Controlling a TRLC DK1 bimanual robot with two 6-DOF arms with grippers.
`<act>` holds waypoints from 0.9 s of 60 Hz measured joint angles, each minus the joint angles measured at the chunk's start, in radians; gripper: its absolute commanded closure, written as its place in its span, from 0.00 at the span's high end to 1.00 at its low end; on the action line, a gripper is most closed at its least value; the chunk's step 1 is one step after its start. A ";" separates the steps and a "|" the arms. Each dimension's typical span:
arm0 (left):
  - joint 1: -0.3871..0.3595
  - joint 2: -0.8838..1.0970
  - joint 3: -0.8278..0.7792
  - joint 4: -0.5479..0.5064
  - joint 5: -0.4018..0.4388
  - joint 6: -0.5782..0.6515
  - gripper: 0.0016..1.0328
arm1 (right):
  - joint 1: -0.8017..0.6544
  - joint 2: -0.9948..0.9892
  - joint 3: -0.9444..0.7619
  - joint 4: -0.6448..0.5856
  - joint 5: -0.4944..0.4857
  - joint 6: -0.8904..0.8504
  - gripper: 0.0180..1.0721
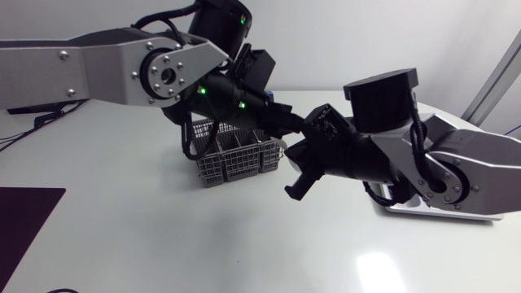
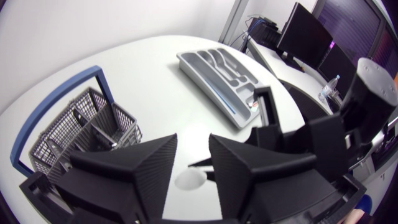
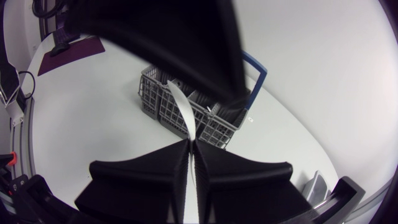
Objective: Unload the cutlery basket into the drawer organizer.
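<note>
Slim pale utensil [image 3: 180, 106]: likely light, stiff, slippery; right gripper [image 3: 191, 146] jaws clamped on its end, left gripper [image 2: 193, 140] jaws apart; grip the flat shank.

Grey mesh basket [image 3: 155, 106], blue handle [image 3: 264, 74], pale grey organizer [image 2: 200, 81], perhaps white utensil [image 3: 183, 109].

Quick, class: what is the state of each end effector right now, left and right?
Left end effector: open.
Right end effector: closed on a thin white utensil.
</note>
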 measured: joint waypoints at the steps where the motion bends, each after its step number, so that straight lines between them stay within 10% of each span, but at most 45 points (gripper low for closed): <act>1: 0.002 -0.005 0.001 0.007 0.003 0.000 0.70 | 0.002 0.000 0.000 -0.003 -0.003 0.000 0.07; 21: 0.093 -0.049 0.043 0.085 0.006 0.007 0.71 | -0.045 -0.060 -0.037 -0.069 -0.097 -0.041 0.07; 54: 0.147 -0.026 0.003 0.092 -0.113 0.418 0.71 | -0.755 -0.111 -0.062 -0.432 -0.406 -0.659 0.07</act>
